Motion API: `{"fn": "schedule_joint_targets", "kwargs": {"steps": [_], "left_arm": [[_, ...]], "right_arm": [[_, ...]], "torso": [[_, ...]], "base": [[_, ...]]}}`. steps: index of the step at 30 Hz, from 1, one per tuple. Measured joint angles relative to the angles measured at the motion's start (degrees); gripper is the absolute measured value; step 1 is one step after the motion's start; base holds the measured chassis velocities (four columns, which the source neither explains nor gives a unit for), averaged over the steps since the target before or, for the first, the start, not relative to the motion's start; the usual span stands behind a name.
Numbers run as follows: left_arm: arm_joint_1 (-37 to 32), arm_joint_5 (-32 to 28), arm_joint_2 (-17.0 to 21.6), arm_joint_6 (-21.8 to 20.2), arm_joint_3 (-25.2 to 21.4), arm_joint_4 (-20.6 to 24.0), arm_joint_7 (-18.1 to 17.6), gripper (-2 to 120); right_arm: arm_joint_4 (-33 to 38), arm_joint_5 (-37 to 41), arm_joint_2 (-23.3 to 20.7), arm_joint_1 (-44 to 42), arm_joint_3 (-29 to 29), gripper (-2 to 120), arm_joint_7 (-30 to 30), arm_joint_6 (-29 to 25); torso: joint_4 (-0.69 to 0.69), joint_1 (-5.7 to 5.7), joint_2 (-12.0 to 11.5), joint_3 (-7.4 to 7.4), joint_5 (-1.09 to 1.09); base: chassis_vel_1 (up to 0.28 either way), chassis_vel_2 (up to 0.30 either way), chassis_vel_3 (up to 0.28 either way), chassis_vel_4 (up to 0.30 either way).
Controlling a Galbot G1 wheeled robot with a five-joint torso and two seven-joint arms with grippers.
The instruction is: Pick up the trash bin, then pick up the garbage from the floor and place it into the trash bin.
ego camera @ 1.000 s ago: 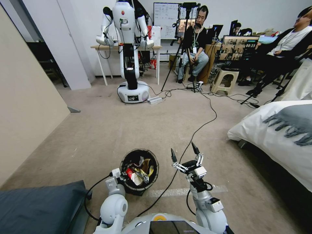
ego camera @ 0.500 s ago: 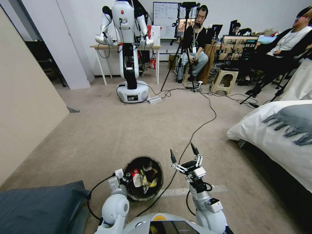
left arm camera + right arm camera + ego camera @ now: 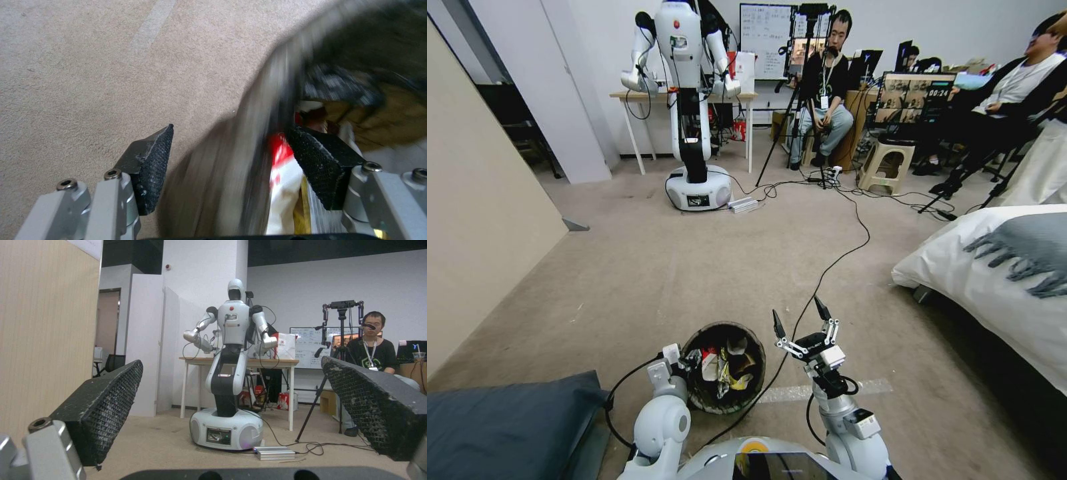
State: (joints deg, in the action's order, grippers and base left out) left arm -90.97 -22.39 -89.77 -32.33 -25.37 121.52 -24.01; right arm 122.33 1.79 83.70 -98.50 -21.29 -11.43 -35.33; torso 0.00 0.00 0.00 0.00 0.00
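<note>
head view looks down over carpet (image 3: 647,267); left wrist close above it; right wrist faces level, sharing another robot (image 3: 690,100).

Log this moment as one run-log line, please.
left gripper: astride trash bin rim, one finger inside, one outside | garbage: in bin | right gripper: open, empty, beside bin

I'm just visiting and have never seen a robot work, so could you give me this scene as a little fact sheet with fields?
Place: room with a carpeted floor
Trash bin: low in front of the robot, black liner over its rim
Garbage: wrappers and paper lying inside the bin
Left end effector: open, straddling the bin's rim, one finger inside, one outside
Right end effector: open, empty, raised beside the bin
Background: second white robot standing by a table
</note>
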Motion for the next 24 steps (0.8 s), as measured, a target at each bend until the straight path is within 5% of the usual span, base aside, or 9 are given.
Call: {"fn": "schedule_joint_targets", "kwargs": {"steps": [24], "left_arm": [[-0.41, 2.99, -0.92, 0.07, 0.6, 3.43, 0.15, 74]], "right_arm": [[-0.9, 0.1, -0.77, 0.77, 0.9, 100, -1.11, -0.31]], "torso": [[0.0, 0.0, 0.0, 0.0, 0.0]], "base": [[0.0, 0.0, 0.0, 0.0]]}}
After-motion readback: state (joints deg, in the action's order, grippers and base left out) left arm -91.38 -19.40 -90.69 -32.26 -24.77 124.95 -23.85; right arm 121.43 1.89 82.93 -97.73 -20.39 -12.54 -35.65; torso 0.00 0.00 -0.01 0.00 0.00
